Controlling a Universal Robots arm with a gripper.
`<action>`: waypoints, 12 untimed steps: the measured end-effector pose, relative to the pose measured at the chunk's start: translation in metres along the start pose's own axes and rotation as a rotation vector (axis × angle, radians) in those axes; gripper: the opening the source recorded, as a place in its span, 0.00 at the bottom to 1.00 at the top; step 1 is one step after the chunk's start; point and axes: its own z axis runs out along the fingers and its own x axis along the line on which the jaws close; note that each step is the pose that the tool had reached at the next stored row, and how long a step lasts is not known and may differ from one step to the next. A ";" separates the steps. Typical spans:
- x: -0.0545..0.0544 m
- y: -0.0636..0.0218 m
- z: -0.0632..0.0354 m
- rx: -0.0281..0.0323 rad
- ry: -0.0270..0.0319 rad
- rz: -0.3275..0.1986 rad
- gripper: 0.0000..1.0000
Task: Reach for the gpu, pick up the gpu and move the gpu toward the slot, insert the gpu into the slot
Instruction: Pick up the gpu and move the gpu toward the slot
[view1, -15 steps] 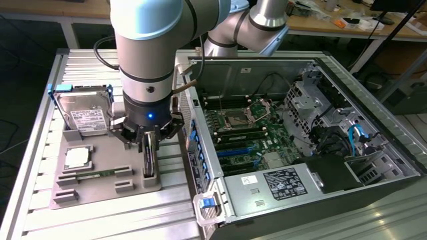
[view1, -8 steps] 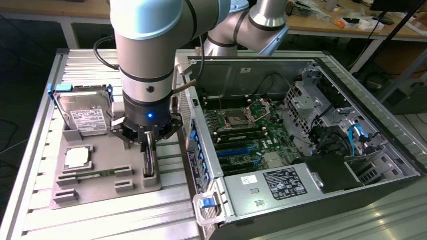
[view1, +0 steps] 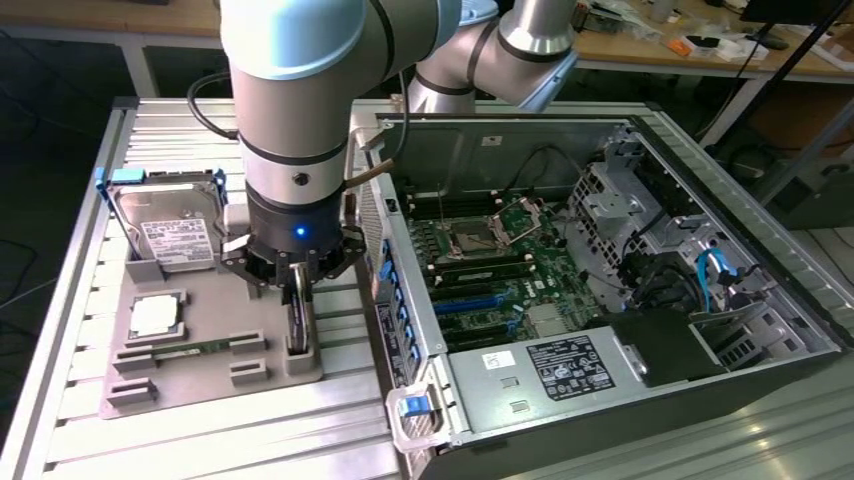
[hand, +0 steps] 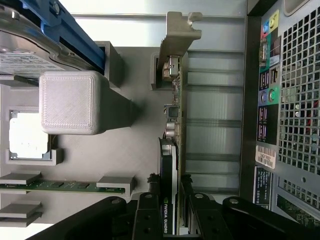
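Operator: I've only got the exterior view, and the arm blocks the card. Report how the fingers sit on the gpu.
Observer: In the wrist view the fingers press both flat faces of the gpu, with no gap showing.
Operator: Give me the card's posture.
Observer: It stands on edge in the grey holder, with its silver bracket at the end away from the fingers.
Operator: Confirm it's the right card.
Observer: The edge facing the wrist camera reads NVIDIA QUADRO.

Only legible print: "NVIDIA QUADRO", on the gpu (hand: 169, 170) edge label. Hard drive (view1: 167, 235) white label, power supply (view1: 567, 365) sticker and barcode stickers on the case rear (hand: 266, 159) carry print too small to read.
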 end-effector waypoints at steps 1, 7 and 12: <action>0.000 0.0000 0.0000 0.0001 0.0000 0.000 0.27; 0.001 0.0004 -0.0095 0.0003 0.0001 0.000 0.27; 0.001 0.0008 -0.0182 0.0005 0.0001 0.000 0.27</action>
